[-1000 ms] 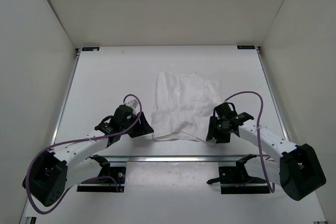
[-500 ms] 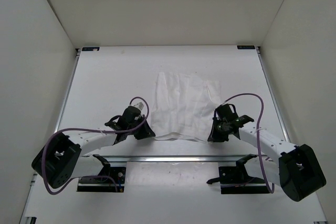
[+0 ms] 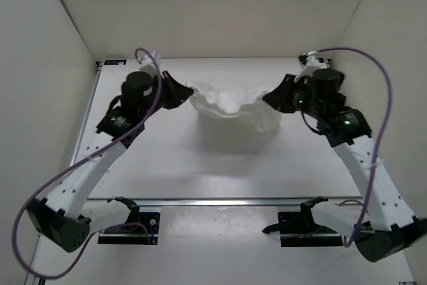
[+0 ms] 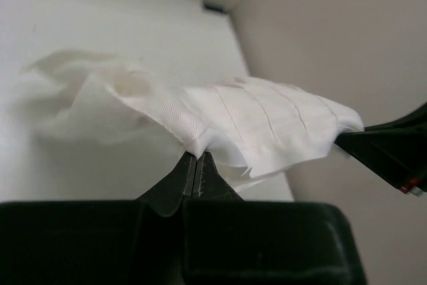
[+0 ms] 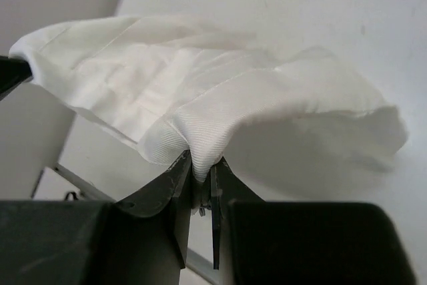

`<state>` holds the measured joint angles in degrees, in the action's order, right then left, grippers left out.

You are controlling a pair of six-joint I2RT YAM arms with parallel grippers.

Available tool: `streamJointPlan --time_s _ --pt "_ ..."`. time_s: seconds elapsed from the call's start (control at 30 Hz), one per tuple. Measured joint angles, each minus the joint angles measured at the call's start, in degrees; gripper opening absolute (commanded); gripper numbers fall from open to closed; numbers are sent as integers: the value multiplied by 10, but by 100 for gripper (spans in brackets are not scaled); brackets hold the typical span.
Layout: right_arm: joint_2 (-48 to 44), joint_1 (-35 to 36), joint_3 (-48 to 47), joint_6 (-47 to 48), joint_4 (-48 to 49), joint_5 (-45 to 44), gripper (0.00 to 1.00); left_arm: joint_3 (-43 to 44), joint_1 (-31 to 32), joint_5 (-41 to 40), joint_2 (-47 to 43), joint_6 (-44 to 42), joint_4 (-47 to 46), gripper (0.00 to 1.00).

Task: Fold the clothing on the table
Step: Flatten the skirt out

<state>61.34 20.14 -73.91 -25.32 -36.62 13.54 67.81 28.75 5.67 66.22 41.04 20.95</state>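
Above the far half of the table (image 3: 167, 165), the white clothing (image 3: 233, 103) sags between both grippers. Fingers of the left gripper (image 3: 187, 90) are clamped on one edge; those of the right gripper (image 3: 268, 99) are clamped on the opposite edge.

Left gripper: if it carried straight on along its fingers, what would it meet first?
The white garment it pinches, bunched right ahead of the left gripper. Past the cloth lies the table, though depth is unclear.
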Motion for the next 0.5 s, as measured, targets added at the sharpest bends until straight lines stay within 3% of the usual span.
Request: streamJointPlan --time_s 0.17,0.3,0.4,0.5 --pt "-60 -15 -96 1 -12 50 0 98 5 -12 -111 -18 57 0" --pt "-71 -41 -146 -1 -30 127 1 114 -47 9 -176 -18 98 0" --pt "-54 -81 -152 -6 -26 196 0 104 -76 47 -172 -20 102 0" --pt "0 -83 -149 -5 -29 204 0 73 -87 57 -129 -25 100 0"
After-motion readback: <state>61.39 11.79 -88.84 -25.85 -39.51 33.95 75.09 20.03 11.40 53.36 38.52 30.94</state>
